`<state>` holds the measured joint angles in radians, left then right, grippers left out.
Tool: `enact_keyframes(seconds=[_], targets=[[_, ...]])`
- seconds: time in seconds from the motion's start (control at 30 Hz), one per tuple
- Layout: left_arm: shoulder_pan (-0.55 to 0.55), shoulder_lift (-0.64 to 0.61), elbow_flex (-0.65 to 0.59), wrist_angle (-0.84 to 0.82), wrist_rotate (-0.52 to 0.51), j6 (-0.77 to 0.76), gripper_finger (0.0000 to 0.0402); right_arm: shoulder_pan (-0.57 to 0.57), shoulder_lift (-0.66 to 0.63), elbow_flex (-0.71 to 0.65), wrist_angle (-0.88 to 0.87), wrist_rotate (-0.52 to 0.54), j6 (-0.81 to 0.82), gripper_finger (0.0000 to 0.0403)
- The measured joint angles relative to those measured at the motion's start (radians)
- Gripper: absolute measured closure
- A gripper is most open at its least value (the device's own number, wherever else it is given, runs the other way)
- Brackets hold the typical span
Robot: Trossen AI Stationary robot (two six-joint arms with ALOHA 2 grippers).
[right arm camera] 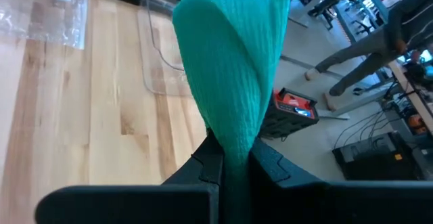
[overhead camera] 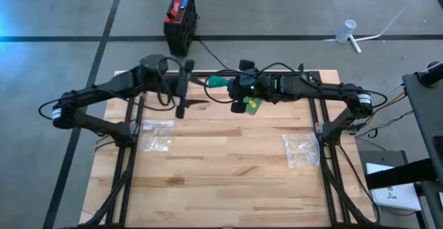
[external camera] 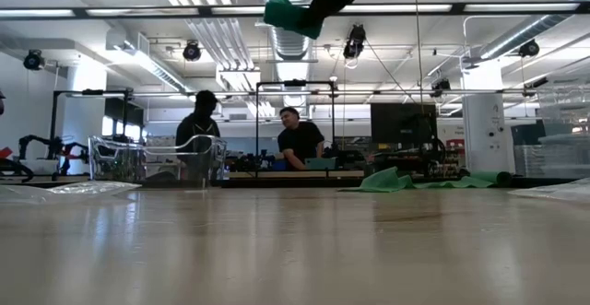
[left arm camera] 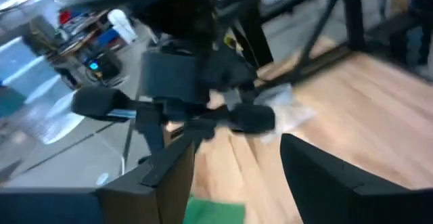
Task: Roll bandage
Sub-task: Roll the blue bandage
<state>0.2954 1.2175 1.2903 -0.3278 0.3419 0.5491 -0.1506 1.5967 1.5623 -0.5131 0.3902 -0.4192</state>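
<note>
The green bandage (right arm camera: 230,82) is pinched between the closed fingers of the right gripper (right arm camera: 233,162) and stands up out of them as a twisted, ribbed length of fabric. From above, this gripper (overhead camera: 225,85) hangs over the far edge of the wooden worktop (overhead camera: 221,167), near its middle, with the bandage (overhead camera: 217,81) poking out toward the left arm. In the low view the bandage (external camera: 293,15) is held well above the worktop surface, not touching it.

The left gripper (overhead camera: 181,108) hovers just beside it over the same far part of the worktop. Its fingers (left arm camera: 318,176) stand apart with nothing between them; a bit of green shows just below them in its wrist view.

Two clear plastic bags (overhead camera: 156,134) lie flat on the worktop, one on each side.
</note>
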Motion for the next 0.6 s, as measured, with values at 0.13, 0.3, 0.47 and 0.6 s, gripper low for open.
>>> enact_keyframes(seconds=[0.13,0.3,0.47,0.6], targets=[[0.0,0.091,-0.008,0.071,-0.068,-0.072,0.0213,0.004,0.0,0.0,0.04,0.001,-0.012,0.038],[-0.003,0.191,0.01,0.099,-0.165,-0.063,0.0242,0.009,0.0,0.0,0.034,0.005,-0.015,0.038],[-0.004,0.221,0.09,-0.04,-0.413,-0.105,0.0263,0.01,0.003,-0.001,0.022,0.018,0.011,0.038],[0.013,0.197,0.139,-0.204,-0.379,-0.137,0.0268,0.018,0.003,-0.001,0.006,0.006,0.01,0.038]])
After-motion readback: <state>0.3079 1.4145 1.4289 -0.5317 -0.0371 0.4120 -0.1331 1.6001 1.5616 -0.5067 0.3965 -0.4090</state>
